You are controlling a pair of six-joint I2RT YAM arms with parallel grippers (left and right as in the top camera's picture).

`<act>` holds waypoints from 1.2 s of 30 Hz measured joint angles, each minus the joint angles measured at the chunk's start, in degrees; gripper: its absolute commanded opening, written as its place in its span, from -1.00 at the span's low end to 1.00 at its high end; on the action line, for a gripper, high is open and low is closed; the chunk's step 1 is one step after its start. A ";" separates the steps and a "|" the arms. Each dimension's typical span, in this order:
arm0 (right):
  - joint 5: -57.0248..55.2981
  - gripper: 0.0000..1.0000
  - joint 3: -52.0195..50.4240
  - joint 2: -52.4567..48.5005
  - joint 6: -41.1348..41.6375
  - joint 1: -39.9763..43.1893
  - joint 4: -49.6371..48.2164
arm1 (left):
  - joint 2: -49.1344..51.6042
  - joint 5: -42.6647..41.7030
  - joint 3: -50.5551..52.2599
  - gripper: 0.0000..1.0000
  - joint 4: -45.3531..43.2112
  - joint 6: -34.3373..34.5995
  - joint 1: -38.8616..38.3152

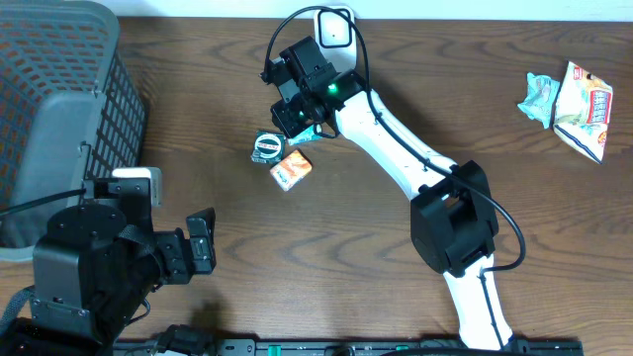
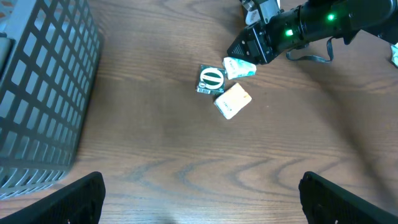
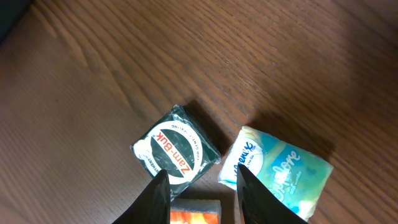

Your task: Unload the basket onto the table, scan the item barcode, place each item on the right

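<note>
Three small items lie together on the wooden table: a green Zam-Buk pack (image 3: 176,149), a turquoise tissue pack (image 3: 280,171) and an orange-and-white box (image 3: 194,213). From overhead the green pack (image 1: 267,146) and the box (image 1: 291,171) show left of the right arm. My right gripper (image 3: 202,171) hovers just over the gap between the three items. Its jaws stand a little apart with nothing between them. My left gripper (image 2: 202,199) is wide open over bare wood near the front left, well short of the items (image 2: 211,79).
A grey mesh basket (image 1: 59,99) fills the far left. A snack bag (image 1: 584,109) and a crumpled wrapper (image 1: 539,96) lie at the far right. The right arm's black elbow is mid-table.
</note>
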State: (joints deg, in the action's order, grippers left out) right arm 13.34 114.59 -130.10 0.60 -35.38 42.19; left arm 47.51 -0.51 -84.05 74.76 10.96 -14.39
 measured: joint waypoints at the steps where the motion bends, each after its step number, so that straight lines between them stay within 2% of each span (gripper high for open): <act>1: -0.20 -0.49 0.00 -0.02 -0.11 0.00 0.00 | 0.00 -0.02 0.00 0.95 0.00 0.00 0.00; 7: -2.84 -0.61 0.00 -0.79 -0.94 0.00 0.04 | 0.00 -0.02 0.00 0.96 0.00 0.00 0.00; 13: -3.67 -0.97 0.00 -1.55 -1.36 0.00 0.46 | 0.00 -0.02 0.00 0.95 0.00 0.00 0.00; 31: -3.74 -0.98 -0.02 -6.71 -1.33 -2.45 6.21 | 0.00 -0.02 0.00 0.96 0.00 0.00 0.00; 36: -4.94 -0.98 -0.02 -6.71 -1.36 -2.47 10.95 | 0.00 0.00 0.00 0.96 -0.02 0.00 0.00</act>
State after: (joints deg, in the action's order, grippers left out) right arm 8.40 114.56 -136.81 -0.75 -37.85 53.15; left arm 47.51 -0.51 -84.05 74.74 10.96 -14.39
